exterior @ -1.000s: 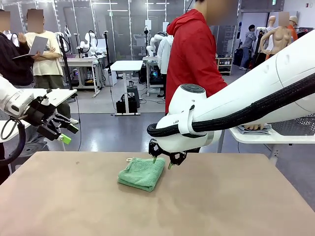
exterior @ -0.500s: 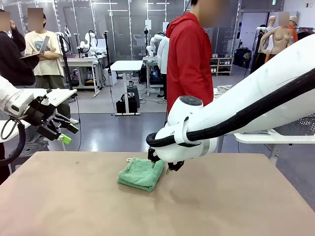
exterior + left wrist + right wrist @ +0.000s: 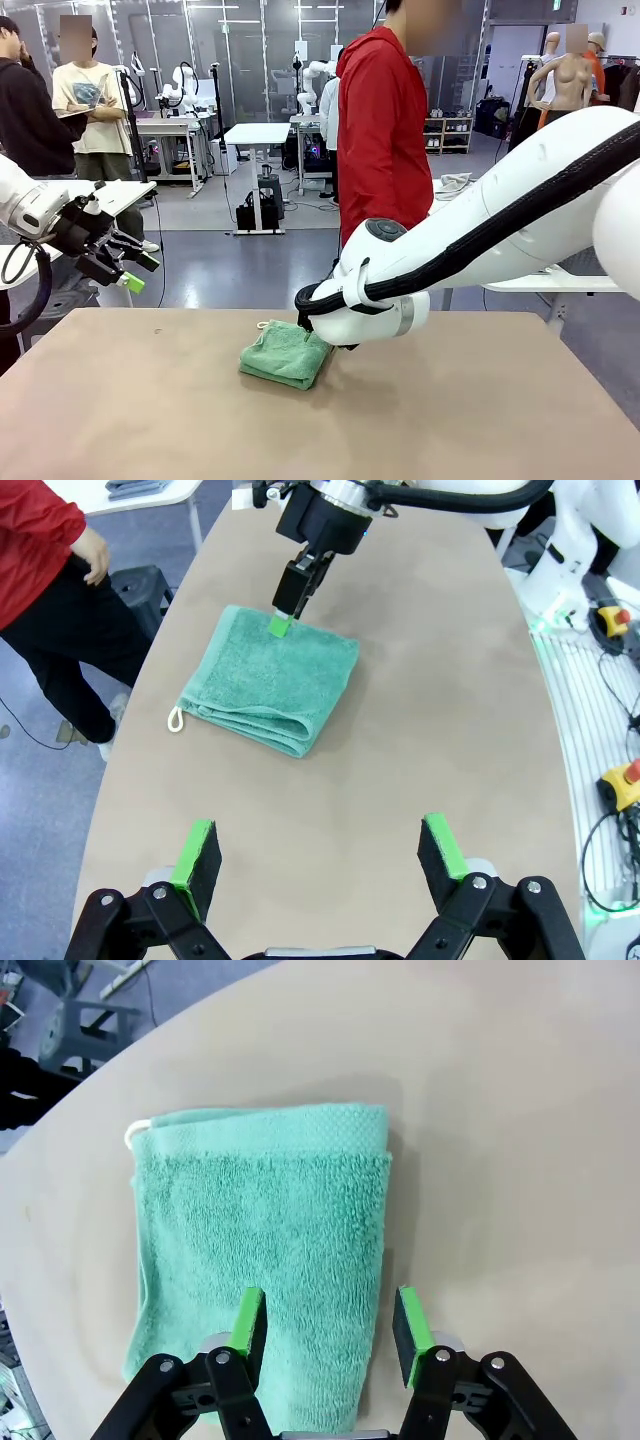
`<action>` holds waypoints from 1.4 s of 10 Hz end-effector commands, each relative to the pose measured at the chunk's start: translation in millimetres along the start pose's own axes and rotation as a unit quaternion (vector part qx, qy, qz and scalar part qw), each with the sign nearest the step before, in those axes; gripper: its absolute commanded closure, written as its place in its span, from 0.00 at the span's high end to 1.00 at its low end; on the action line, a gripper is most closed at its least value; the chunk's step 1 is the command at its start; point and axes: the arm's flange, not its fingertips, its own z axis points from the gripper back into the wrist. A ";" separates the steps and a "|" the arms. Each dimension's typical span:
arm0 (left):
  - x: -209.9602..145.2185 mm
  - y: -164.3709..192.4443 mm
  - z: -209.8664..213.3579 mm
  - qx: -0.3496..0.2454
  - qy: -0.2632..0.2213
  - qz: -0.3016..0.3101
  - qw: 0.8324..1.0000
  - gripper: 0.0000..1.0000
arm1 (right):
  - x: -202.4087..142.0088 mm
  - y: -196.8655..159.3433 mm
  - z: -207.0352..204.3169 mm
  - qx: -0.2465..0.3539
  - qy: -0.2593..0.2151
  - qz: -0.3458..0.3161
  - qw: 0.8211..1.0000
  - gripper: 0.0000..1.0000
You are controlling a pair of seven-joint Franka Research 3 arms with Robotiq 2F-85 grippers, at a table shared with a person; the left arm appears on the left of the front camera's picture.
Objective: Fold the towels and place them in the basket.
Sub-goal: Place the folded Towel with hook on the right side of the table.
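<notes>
One mint towel (image 3: 288, 352): folded into a thick, near-square pad, flat on the counter (image 3: 450, 420), about mid-width and toward the far side.
Cord loop (image 3: 176, 720): sticks out at the towel's far-left corner, on the side where a person (image 3: 385, 120) in a red jacket stands.
Layers: the stacked folds show along the side that faces the left arm.
Right claw (image 3: 330, 1322): down at the towel's right-hand edge, jaws parted and not clenched. In its own wrist view one pad (image 3: 250, 1325) sits over the terry and the other just outside it, so that edge runs between them.
Key relation: the towel lies directly under and ahead of this claw. Its slightly longer side seems to run away from the fingers, so the jaws open across the shorter way.
Left claw (image 3: 318, 830): released, jaws wide with nothing between them, held up beyond the counter's left side and well apart from the towel.
Nearer arm: the right, by far.
Step in hand, as a judgement: taking the folded towel by its edge.
Next move calls for: closing on every layer at once, since a pinch on the top ply alone would likely unfold the pad.
</notes>
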 end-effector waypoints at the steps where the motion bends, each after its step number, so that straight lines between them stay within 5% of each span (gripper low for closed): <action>1: 0.2 -0.5 0.1 -0.001 0.002 -0.001 1.000 1.00 | 7.3 0.1 -7.9 0.008 -0.005 0.000 1.000 0.65; 4: 0.2 -0.5 0.1 -0.001 0.002 -0.001 1.000 1.00 | 11.3 -0.8 -17.7 0.018 -0.010 0.011 1.000 0.65; 5: 0.2 -0.5 0.1 -0.001 0.002 -0.001 1.000 1.00 | 11.0 -0.6 -17.2 0.026 -0.013 0.016 0.999 0.45; 6: 0.2 -0.5 0.1 -0.001 0.002 -0.001 1.000 1.00 | 11.6 -0.7 -16.4 0.030 -0.015 0.015 0.999 0.45; 7: 0.2 -0.5 0.1 -0.001 0.002 -0.001 1.000 1.00 | 12.4 -1.3 -16.6 0.030 -0.017 0.016 0.999 0.25; 8: 0.2 -0.5 0.1 -0.001 0.002 -0.001 1.000 1.00 | 13.4 -2.2 -18.5 0.025 -0.014 0.017 0.999 0.40; 9: 0.2 -0.5 0.1 -0.001 0.002 -0.001 1.000 1.00 | 13.8 -2.2 -19.4 0.025 -0.013 0.018 0.999 0.05; 10: 0.2 -0.5 0.1 -0.001 0.002 -0.001 1.000 1.00 | 13.9 -2.1 -19.1 0.024 -0.011 0.022 0.999 0.20; 11: 0.2 -0.5 0.1 -0.001 0.002 -0.001 1.000 1.00 | 14.9 -1.5 -18.7 0.021 -0.009 0.026 0.999 0.00; 14: 0.2 -0.5 0.1 -0.001 0.002 -0.001 1.000 1.00 | 21.3 0.5 -16.9 0.013 -0.014 0.001 1.000 0.00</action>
